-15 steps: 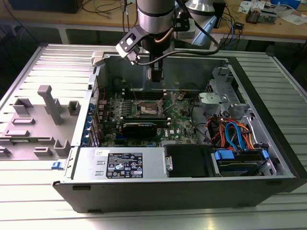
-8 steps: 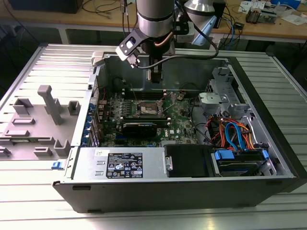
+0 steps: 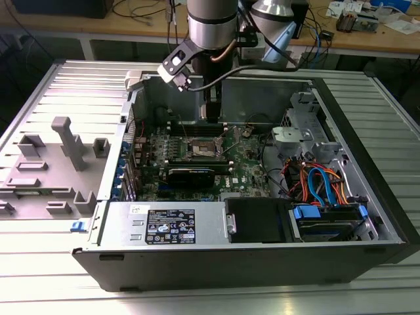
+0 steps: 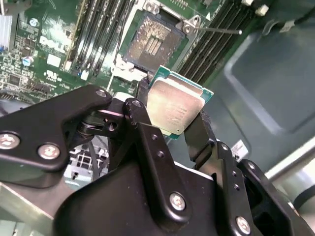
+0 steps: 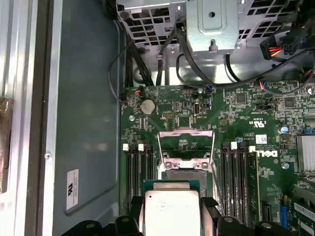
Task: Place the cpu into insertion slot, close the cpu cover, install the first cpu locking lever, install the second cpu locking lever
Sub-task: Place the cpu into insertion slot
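Cpu: flat square chip with a silver-grey top and green rim, seen in both wrist views; carried above the board, just beside the slot and not touching it. Pincer: black, with two fingers pressed on opposite edges of the cpu, pinching it. Slot: square dark socket with a silvery rim and its contact field exposed; in the exterior view it lies under the arm, which reaches down into the case. Cover: thin silvery frame with a large window, swung back off the slot and standing on the slot's far side from the cpu. Lever: thin metal rod, angled out from one corner of the slot. Memory slots: long black banks flanking the slot on two opposite sides. Board: green, carrying the slot. Coin cell: round, on the board beyond the cover from the slot. Case: open tower on its side, enclosing the board and slot. Cables: blue and orange, well apart from the slot toward the exterior view's right. Jig: grey moulded block outside the case, well apart from the slot toward the exterior view's left. Surface: ribbed metal, carrying the case and jig.
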### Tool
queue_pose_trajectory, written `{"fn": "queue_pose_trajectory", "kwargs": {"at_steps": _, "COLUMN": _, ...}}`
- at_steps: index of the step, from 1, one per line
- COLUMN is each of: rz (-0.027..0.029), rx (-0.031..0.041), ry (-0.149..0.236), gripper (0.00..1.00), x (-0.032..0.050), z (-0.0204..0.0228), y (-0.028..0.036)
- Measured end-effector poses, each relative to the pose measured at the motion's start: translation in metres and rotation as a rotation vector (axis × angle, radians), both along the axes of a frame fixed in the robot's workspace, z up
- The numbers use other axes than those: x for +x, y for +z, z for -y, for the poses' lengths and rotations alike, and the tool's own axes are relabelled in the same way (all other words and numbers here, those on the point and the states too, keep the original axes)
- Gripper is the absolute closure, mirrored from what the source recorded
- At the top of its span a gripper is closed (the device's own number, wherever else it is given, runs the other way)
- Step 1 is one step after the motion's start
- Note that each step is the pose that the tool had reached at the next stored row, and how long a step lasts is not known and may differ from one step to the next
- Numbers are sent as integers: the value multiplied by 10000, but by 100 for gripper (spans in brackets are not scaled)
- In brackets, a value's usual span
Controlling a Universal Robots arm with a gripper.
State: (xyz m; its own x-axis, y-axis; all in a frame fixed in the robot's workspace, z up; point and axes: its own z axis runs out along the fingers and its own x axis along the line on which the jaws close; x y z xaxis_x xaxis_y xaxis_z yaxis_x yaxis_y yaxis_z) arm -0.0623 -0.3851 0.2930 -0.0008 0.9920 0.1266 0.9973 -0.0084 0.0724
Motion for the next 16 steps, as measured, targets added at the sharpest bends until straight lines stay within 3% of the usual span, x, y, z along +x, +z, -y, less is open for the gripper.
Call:
{"fn": "queue_pose_trajectory", "kwargs": {"at_steps": 4, "rz": -2, "rx": 0, "ry": 186, "gripper": 45, "x": -51, "z": 23, "y": -117}}
{"fn": "queue_pose_trajectory", "kwargs": {"at_steps": 11, "rz": -4, "rx": -29, "ry": 192, "gripper": 45, "x": -61, "z": 59, "y": -248}}
{"fn": "queue_pose_trajectory", "kwargs": {"at_steps": 16, "rz": -6, "rx": -77, "ry": 185, "gripper": 45, "x": -61, "z": 62, "y": -339}}
